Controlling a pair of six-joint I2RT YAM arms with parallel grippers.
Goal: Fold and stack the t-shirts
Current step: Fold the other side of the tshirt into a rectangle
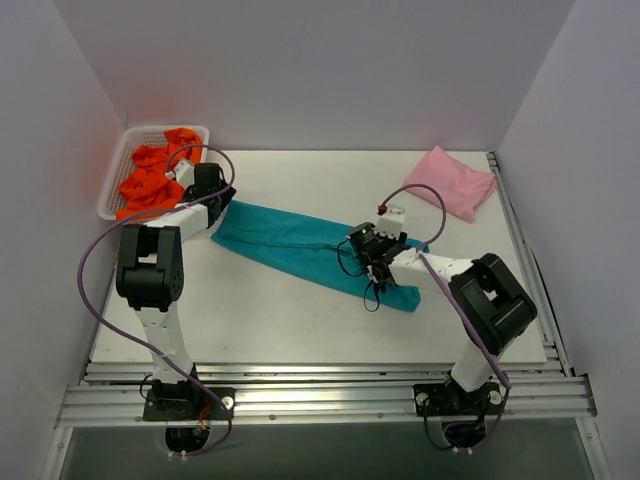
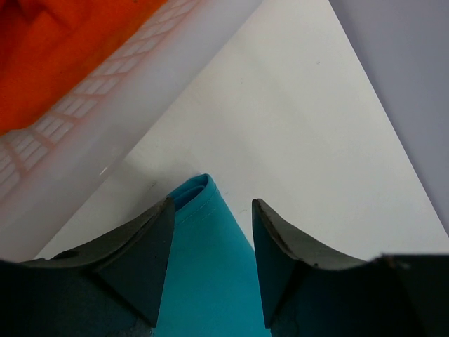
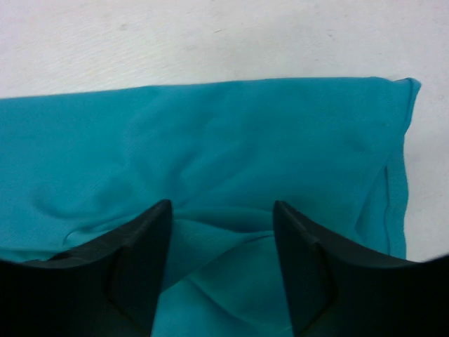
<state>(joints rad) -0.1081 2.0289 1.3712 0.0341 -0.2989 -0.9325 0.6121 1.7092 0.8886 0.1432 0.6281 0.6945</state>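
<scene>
Teal shirt (image 1: 310, 250): long strip lying diagonally on surface (image 1: 300, 330). Pink shirt (image 1: 455, 182) folded, far right. Orange shirts (image 1: 150, 180) in basket (image 1: 112, 195).
Left gripper (image 2: 212, 207), right gripper (image 3: 221, 210): jaws apart, one over each strip end, gripping nothing.
Advice: pinch all layers squarely, lift both ends evenly.

From where I stand, the left arm (image 1: 150, 265) reaches to the far left side with its elbow folded. The left end effector (image 2: 210, 210) points downward, its jaws apart. The right arm (image 1: 490, 295) leans toward the middle, and the right end effector (image 3: 221, 210) is held low with its jaws also apart.
</scene>
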